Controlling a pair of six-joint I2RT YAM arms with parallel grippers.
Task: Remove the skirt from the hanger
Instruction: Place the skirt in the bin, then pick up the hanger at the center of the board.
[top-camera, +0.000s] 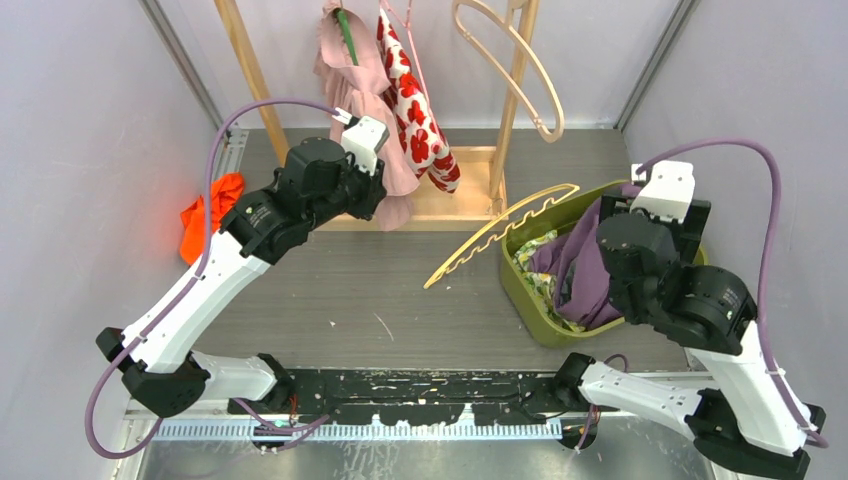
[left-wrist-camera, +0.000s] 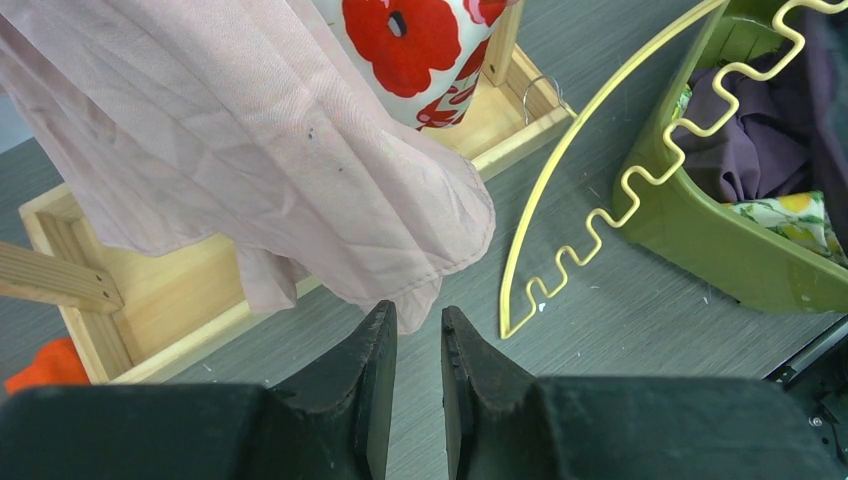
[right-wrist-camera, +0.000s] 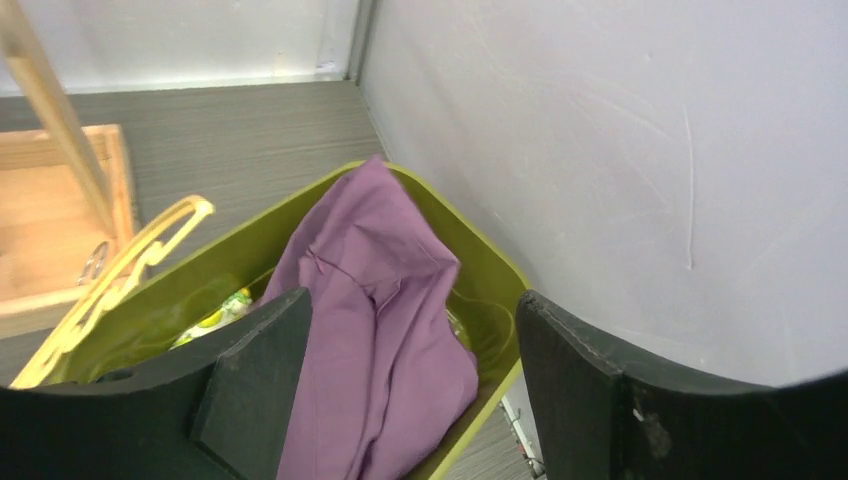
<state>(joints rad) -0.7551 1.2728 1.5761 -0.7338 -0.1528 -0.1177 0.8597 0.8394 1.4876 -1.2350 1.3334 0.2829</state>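
Hovering with jaws barely apart and empty, our left gripper sits at the hem of the pink skirt, hung on its green hanger, where we fear a thin pinch slipping off or dragging the hanger along.

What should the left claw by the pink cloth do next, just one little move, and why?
Probably widen the left claw and ease it forward onto the hem of the pink skirt. Its jaws stand a narrow gap apart, holding nothing, with the hem's lowest corner just ahead of their tips, and the skirt hangs on its green hanger.
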